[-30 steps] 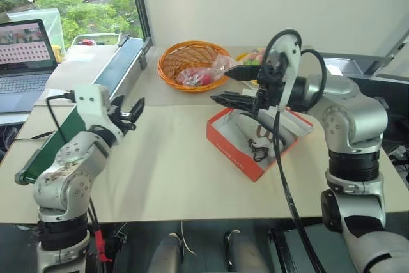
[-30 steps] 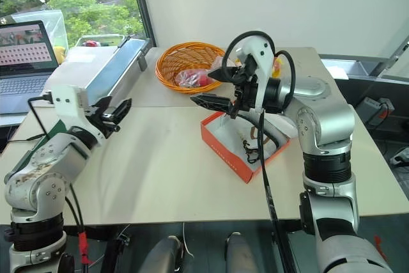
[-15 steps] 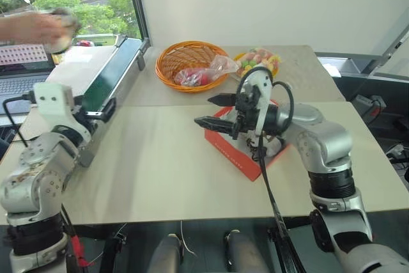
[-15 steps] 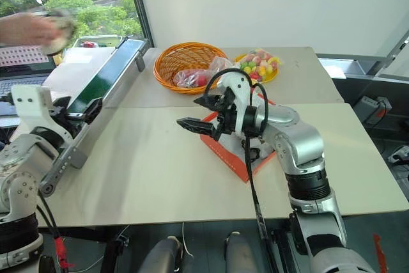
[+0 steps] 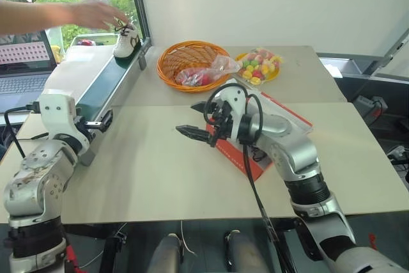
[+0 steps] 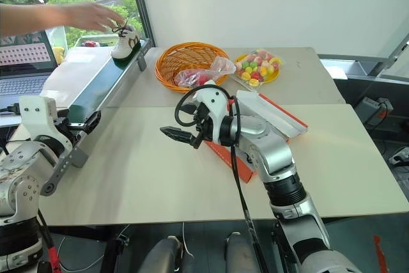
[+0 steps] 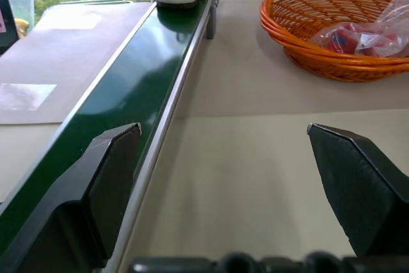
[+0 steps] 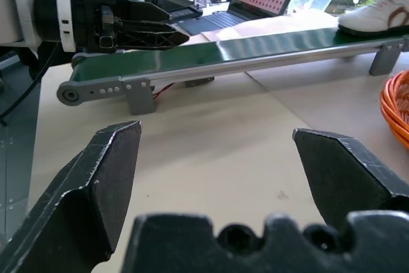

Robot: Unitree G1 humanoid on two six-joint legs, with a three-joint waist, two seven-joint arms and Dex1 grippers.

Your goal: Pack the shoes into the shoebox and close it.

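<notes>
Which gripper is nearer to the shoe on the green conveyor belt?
Left. The left gripper is open at the near end of the conveyor belt, whose far end carries the shoe. The right gripper is open over the table, beside the shoebox.

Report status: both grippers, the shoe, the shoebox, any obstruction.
Left gripper open, empty, beside conveyor. Right gripper open, empty, over table. Shoe on conveyor's far end, person's hand at it. Shoebox open, behind right arm.
</notes>
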